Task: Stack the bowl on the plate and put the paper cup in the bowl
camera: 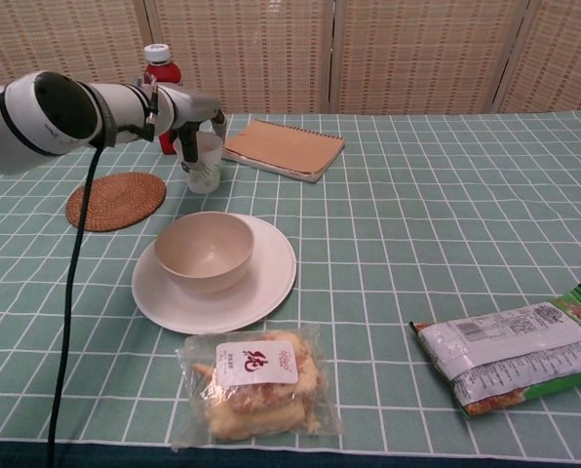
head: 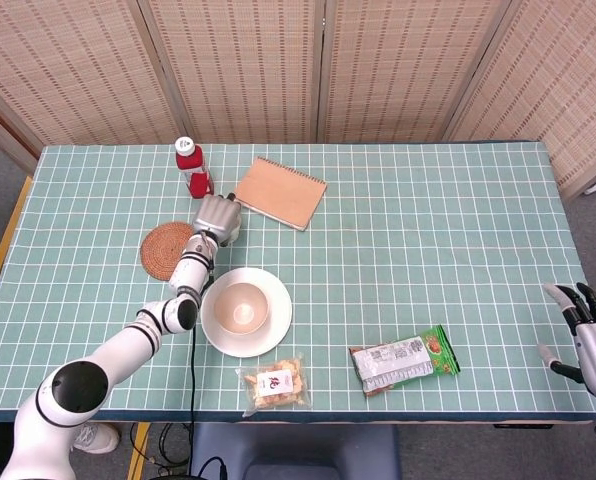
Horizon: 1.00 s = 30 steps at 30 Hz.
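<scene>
Left hand: my left hand (camera: 195,122) is at the paper cup (camera: 206,167), fingers curled over its rim and upper wall. It looks like a grip, though I can't see every contact.
Right hand: my right hand (head: 593,340) hangs off the table's near right edge, fingers apart, holding nothing.
Paper cup: upright on the green checked tablecloth (head: 428,250), just beyond the plate, between the woven coaster (camera: 116,200) and the spiral notebook (camera: 283,148) — not yet in the bowl.
Bowl and plate: the beige bowl (camera: 204,251) already sits in the white plate (camera: 266,283), so by my reading that half of the task is done.
Handling: I judge the cup very light and thin-walled — easy to crush or tip. I want a gentle wrap round the upper wall, just under the rim where it is stiffest, and a straight lift. The bowl looks rigid and smooth, so the cup may slide once set down.
Count: one cup, one bowl, one plate, one coaster, one notebook.
Other items: one red bottle (head: 190,166) behind the cup, plus two snack packs near the front edge — a clear bag of pastries (camera: 257,382) and a green-edged packet (camera: 513,356).
</scene>
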Each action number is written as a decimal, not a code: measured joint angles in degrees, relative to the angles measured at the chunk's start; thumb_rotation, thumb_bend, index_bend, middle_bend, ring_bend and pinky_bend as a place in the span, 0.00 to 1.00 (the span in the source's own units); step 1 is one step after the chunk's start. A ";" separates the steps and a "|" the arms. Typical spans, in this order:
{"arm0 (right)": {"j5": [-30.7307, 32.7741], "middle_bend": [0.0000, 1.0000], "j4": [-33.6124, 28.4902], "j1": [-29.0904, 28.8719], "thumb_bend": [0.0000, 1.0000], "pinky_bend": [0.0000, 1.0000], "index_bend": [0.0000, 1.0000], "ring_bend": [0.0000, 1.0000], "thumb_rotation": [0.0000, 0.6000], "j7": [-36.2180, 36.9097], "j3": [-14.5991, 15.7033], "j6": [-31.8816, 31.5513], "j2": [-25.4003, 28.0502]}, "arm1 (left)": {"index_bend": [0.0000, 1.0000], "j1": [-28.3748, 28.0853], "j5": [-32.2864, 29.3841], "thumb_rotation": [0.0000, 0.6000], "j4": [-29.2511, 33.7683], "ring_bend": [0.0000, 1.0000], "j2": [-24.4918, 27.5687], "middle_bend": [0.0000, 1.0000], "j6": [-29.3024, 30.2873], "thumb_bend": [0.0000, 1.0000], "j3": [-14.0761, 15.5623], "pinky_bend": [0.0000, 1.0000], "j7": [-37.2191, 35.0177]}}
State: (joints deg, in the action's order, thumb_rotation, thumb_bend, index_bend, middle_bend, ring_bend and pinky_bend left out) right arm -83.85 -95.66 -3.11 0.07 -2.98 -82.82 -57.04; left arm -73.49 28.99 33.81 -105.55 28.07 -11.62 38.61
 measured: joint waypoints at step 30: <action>-1.14 0.15 -0.49 -0.73 0.24 0.13 0.12 0.04 1.00 -0.35 -0.13 0.21 -0.13 | 0.32 11.55 24.34 1.00 38.12 0.35 23.55 0.25 11.40 0.29 2.68 0.62 -12.49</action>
State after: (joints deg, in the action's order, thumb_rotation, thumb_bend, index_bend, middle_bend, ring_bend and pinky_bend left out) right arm -84.99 -96.15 -3.85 -0.28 -3.11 -82.61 -57.18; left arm -61.93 53.33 71.93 -82.00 39.47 -8.93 26.12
